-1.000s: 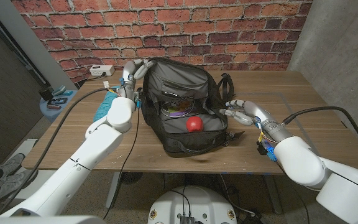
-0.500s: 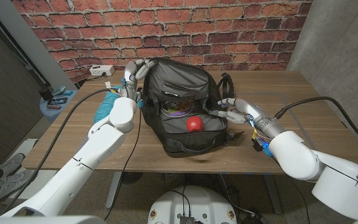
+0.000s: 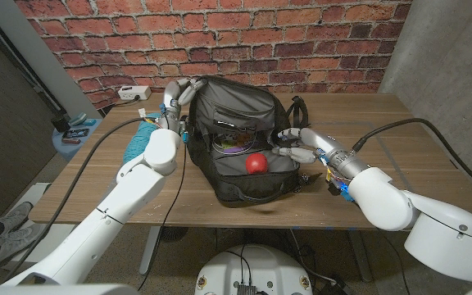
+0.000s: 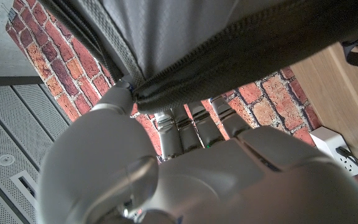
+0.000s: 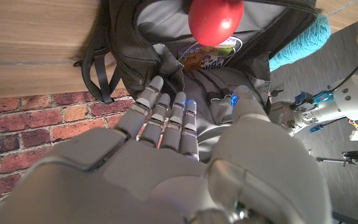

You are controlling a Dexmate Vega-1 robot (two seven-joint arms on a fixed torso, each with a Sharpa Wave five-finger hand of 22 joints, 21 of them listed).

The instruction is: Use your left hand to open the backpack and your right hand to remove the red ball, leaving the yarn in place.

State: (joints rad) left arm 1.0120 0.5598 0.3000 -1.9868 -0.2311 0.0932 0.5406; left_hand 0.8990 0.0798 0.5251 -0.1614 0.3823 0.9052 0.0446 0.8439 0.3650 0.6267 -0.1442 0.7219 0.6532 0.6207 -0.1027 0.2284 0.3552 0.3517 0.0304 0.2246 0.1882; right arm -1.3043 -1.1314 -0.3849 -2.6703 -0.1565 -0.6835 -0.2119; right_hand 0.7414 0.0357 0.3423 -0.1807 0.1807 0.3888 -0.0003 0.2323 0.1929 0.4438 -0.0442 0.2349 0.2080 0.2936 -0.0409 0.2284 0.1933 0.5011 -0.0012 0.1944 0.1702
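Left hand (image 3: 173, 96): grips the backpack (image 3: 248, 139) flap's edge, holding it open.
Right hand (image 3: 299, 145): fingers apart, empty, at the opening's right rim.
Ball (image 3: 256, 163): red, inside backpack.

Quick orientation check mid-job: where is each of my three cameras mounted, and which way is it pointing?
Head view: on the robot's head, looking down at the table, both arms, open backpack.
Left wrist view: behind the left hand, which grips the backpack's edge.
Right wrist view: behind the right hand, facing the backpack's opening.
Shared: head and right wrist views both show the red ball and teal yarn.
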